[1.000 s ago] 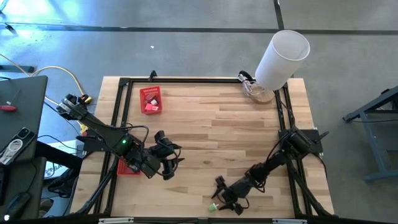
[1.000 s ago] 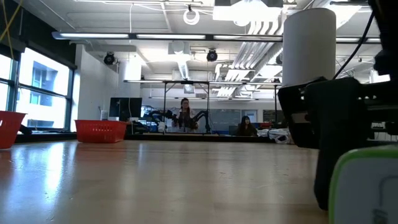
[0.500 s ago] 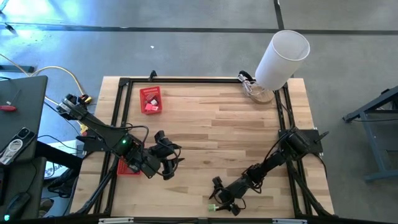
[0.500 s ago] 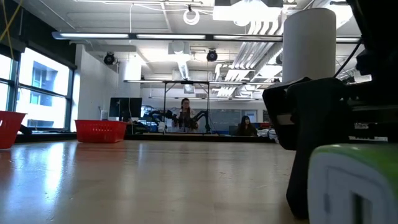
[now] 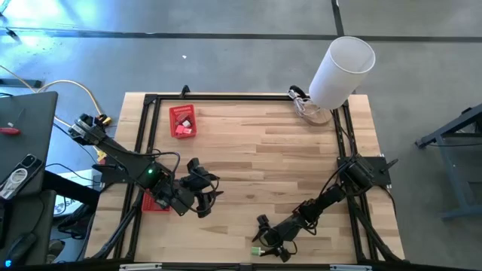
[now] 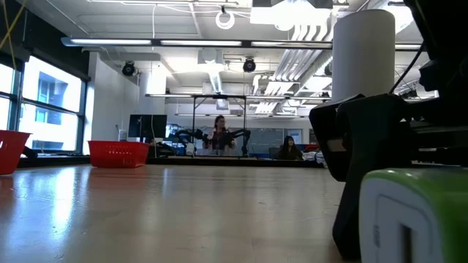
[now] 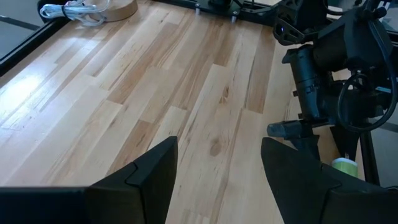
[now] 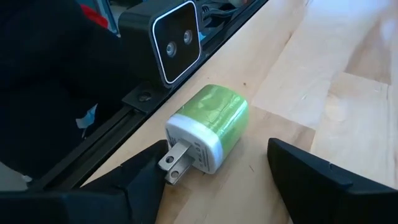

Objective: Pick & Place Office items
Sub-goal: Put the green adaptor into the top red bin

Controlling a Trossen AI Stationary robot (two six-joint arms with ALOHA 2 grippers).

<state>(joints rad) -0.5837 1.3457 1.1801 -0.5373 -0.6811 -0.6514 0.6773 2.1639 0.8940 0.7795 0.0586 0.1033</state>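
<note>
A green and white charger plug (image 8: 208, 127) lies on its side on the wood, close to the table's near edge (image 5: 257, 251), and looms large in the low view (image 6: 417, 212). Its metal prongs (image 8: 172, 165) point along the near edge. My right gripper (image 8: 214, 163) is low over the table (image 5: 265, 239) and open, with one finger on each side of the plug. My left gripper (image 5: 206, 191) hangs open above the table's left half, with nothing between its fingers (image 7: 217, 155). My right gripper: the plug's prongs (image 8: 168, 168) reach up to the inner side of one finger (image 8: 146, 171). I cannot tell whether they touch. The other finger stands clear of the plug.
One red mesh basket (image 5: 181, 120) stands at the far left and another (image 5: 154, 202) sits under my left arm. A big white cylinder (image 5: 343, 69) is at the far right corner. A small camera block (image 8: 177, 40) sits on the black frame rail beside the plug.
My right gripper has crept a little toward the table's near left, closing in around the plug. In the low view the plug now shows larger and farther left than a second ago. My left gripper has kept still.
</note>
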